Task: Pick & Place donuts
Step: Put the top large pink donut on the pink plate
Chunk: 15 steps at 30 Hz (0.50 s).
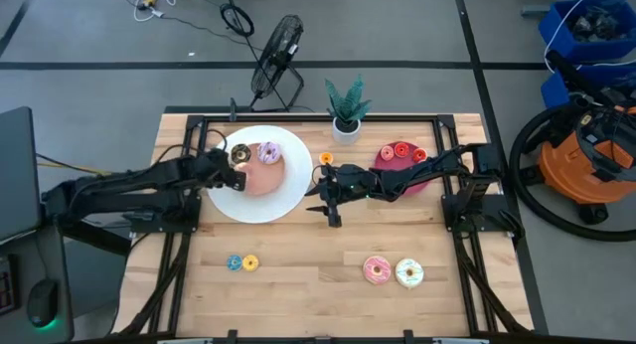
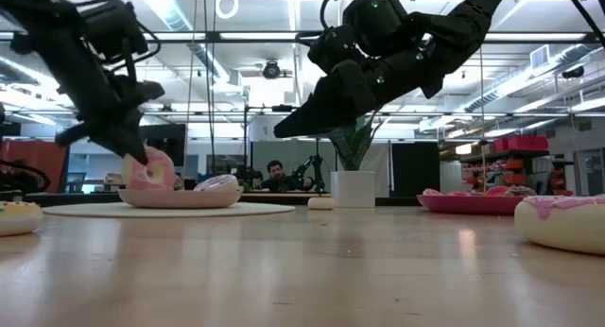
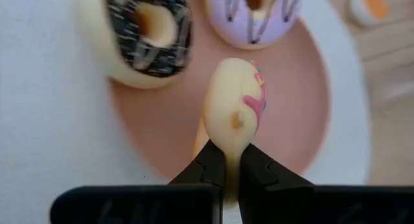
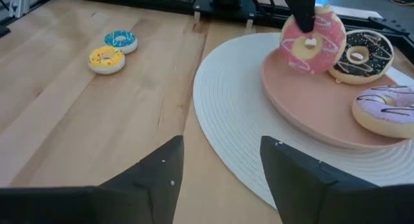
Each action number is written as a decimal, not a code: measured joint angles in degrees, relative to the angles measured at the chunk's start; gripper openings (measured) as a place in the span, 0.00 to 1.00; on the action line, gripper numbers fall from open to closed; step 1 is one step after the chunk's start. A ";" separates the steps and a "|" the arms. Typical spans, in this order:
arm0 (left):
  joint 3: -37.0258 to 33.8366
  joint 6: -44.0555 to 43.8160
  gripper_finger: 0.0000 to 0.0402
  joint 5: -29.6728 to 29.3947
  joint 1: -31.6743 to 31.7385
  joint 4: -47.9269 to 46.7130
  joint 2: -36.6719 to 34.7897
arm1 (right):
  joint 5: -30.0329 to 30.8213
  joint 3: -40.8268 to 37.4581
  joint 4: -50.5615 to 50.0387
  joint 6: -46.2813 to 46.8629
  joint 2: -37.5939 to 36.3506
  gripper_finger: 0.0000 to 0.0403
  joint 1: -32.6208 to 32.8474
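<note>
My left gripper is shut on a pink-frosted donut over the salmon dish, which sits on the big white plate. A chocolate donut leans on the dish's rim and a purple donut lies flat on that dish. My right gripper hangs open above the table just right of the plate, touching nothing. A pink donut and a white donut lie near the table's near edge. Tiny blue and yellow rings lie to their left. My left gripper pinches the pink-frosted donut's rim between its two fingers, slanting down from the table's left. The donut stands on edge, frosted face toward the right arm. Its lower edge is at the salmon dish; whether it rests there I cannot tell.
A magenta dish with tiny red and orange rings sits under the right arm. A tiny orange ring lies beside the plate. A potted plant stands at the far edge. Bare wood lies between the donut groups.
</note>
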 joint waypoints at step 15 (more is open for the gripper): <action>-4.59 1.16 0.14 4.75 6.36 5.18 -0.34 | -0.02 -0.01 -1.61 -0.71 -0.01 0.44 0.04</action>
